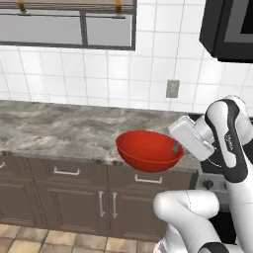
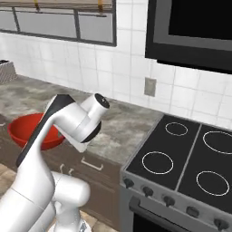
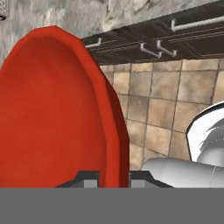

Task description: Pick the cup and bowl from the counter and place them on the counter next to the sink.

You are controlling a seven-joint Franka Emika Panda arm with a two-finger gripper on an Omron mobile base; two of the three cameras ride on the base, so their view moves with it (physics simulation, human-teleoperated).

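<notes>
**Bowl held by its rim, out over the counter's edge: mind the carry**

You have the red bowl (image 1: pixel 148 149) pinched by its rim; in the hand view the two finger tips (image 3: pixel 89 178) stand on either side of the thin wall, jaws narrow and closed on it, so the gripper (image 1: pixel 176 147) is holding the bowl and nothing else.

The bowl hangs in the air at the front edge of the counter (image 1: pixel 59 131), part of it out past the wooden cabinet fronts (image 1: pixel 64 192), with tiled floor (image 3: pixel 175 96) below it in the hand view; it rests on nothing.

A rim pinch on a wide, glossy bowl is, by my judgement, a weak hold; the weight sits far to one side of the fingers, so a quick swing or a sharp stop of the base could let it pivot or slip, and a drop from here would likely land on the floor rather than on stone.

Keep the bowl clear of the counter's lip if you lower it; a knock on the underside could lever it out of the grip.

The stovetop (image 2: pixel 181 158) lies to the right; I judge that the wrong place to set it down.
</notes>
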